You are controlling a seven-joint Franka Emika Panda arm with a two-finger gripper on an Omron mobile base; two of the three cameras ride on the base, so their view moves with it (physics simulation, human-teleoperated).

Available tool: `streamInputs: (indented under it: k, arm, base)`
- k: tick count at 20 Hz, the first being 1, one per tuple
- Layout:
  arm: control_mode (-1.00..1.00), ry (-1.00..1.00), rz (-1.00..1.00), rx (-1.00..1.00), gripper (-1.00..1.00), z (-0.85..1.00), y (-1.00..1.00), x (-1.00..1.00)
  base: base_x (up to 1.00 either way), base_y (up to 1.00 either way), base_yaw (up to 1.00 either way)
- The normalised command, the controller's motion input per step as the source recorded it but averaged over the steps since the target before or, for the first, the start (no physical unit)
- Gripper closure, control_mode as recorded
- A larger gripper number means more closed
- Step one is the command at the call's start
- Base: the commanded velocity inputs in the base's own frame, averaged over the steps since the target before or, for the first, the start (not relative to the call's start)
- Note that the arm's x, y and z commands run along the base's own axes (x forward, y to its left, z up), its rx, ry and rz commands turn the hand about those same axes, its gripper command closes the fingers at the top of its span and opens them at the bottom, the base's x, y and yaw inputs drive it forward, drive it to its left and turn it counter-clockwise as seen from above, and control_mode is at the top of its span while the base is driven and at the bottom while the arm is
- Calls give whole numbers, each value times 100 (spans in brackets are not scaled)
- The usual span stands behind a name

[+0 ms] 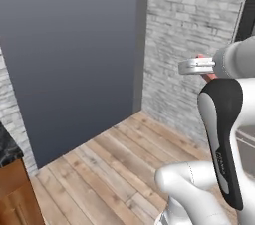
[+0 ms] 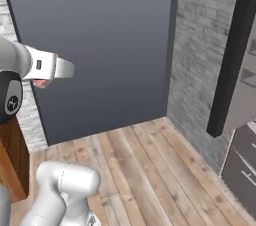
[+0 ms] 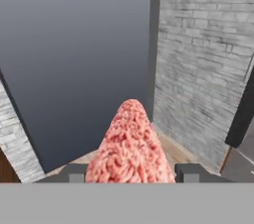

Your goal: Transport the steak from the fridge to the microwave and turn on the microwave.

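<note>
Steak (image 3: 130,146) apparently clamped between the gripper's (image 3: 130,172) two fingertips, jutting forward.

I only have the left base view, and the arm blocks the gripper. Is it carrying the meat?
Observer: Yes. In the hand view, the pinkish-red marbled steak slab sits gripped between the gripper's two dark fingertips, pointing forward past them.
Operator: What's off to my right, beyond the arm?
Observer: The right base view shows a tall dark door edge against the grey brick wall, with dark grey drawer fronts low beside it.
</note>
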Motion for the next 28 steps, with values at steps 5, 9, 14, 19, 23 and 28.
streamInputs:
  k: [5,9,14,19,23,28]
  arm:
    - [100,0,0,0,100,0,0,0]
    - [100,0,0,0,100,0,0,0]
    - [100,0,0,0,100,0,0,0]
    - [100,0,0,0,100,0,0,0]
    - [100,0,0,0,100,0,0,0]
    - [100,0,0,0,100,0,0,0]
  base:
    - [-39,17,38]
    - [-39,27,32]
    - [-36,47,24]
    - [-34,63,12]
    - [-35,66,7]
    - [-32,61,5]
